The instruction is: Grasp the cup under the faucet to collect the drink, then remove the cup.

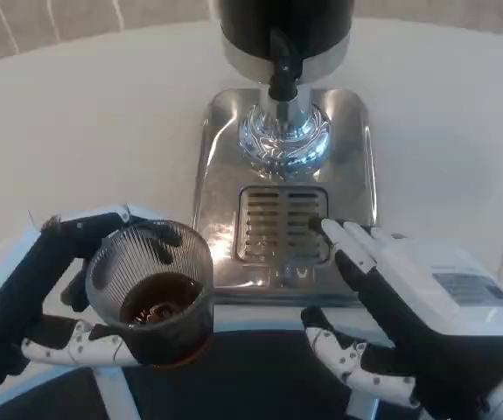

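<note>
Now cup [155, 293] — within left robot hand [50, 297]

Left hand [41, 297] holds ribbed cup [150, 293] containing dark drink, beside drip tray [225, 175]; right hand [408, 306] open, fingers above grille [282, 223].

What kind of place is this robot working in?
Probably a drinks station: a black and chrome drink dispenser stands on a shiny metal drip tray on a white table, and the left hand holds a ribbed clear cup.
</note>
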